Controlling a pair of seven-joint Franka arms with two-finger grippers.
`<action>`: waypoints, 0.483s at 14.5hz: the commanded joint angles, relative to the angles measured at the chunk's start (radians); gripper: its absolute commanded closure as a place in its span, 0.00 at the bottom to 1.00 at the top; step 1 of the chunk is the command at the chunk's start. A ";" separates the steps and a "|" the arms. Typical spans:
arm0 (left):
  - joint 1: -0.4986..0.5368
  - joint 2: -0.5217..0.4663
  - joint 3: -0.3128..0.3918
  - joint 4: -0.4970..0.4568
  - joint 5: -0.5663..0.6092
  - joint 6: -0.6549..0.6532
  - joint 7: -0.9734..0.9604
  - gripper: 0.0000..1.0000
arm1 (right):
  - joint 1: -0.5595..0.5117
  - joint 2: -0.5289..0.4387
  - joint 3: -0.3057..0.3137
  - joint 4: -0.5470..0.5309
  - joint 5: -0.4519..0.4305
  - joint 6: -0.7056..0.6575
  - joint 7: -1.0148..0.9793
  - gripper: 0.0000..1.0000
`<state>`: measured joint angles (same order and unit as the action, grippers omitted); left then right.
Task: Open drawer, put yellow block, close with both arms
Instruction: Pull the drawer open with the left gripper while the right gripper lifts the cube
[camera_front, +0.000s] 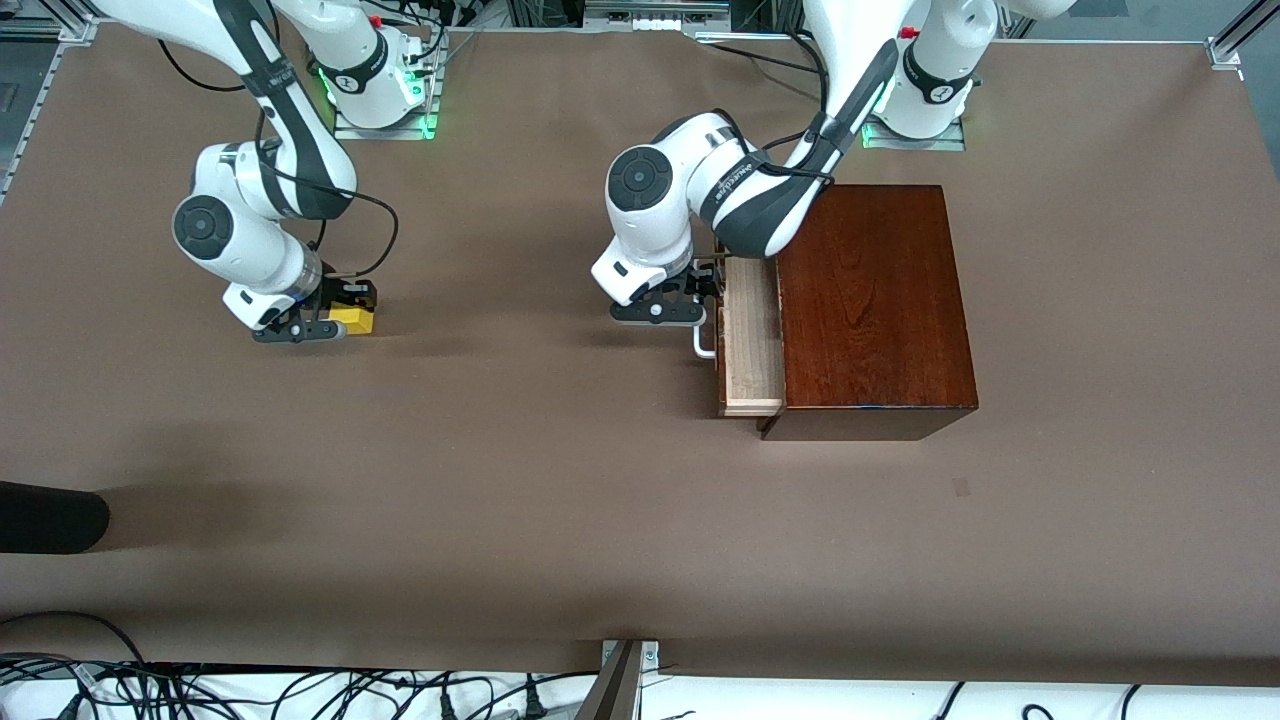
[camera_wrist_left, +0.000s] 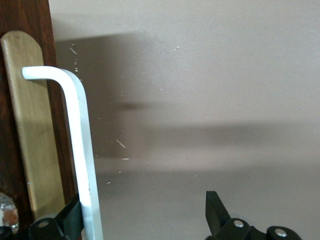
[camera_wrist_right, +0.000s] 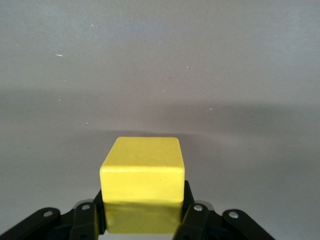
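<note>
My left gripper (camera_front: 690, 300) hangs at the white handle (camera_wrist_left: 80, 150), fingers spread wide, the drawer (camera_front: 752, 335) partly drawn for loading; my right gripper (camera_front: 335, 322) clasps the yellow block (camera_wrist_right: 142, 182) above the tabletop (camera_front: 520, 480), toward the right arm's end.

Small yellow block (camera_front: 352, 319) is held above the table; pale drawer (camera_front: 751, 335), white-handled, stands partly open

White arm shells w/ dark grey joint caps are seen; black cables run alongside. Black left claw (camera_front: 690, 300) & right claw (camera_front: 322, 322) show silver screws; bases lit green.
</note>
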<state>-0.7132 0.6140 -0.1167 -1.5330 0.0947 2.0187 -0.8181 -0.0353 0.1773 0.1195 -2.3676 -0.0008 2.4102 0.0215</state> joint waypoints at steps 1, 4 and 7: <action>-0.043 0.061 0.003 0.092 -0.026 0.008 -0.018 0.00 | 0.002 -0.096 -0.006 0.042 -0.001 -0.146 0.001 1.00; -0.051 0.067 0.005 0.099 -0.038 0.009 -0.029 0.00 | 0.002 -0.116 -0.027 0.195 -0.001 -0.368 0.006 1.00; -0.060 0.073 0.005 0.114 -0.038 0.009 -0.030 0.00 | 0.002 -0.110 -0.035 0.352 -0.001 -0.552 0.006 1.00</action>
<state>-0.7346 0.6325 -0.1027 -1.5034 0.0948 2.0037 -0.8243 -0.0357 0.0541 0.0924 -2.1210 -0.0008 1.9678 0.0234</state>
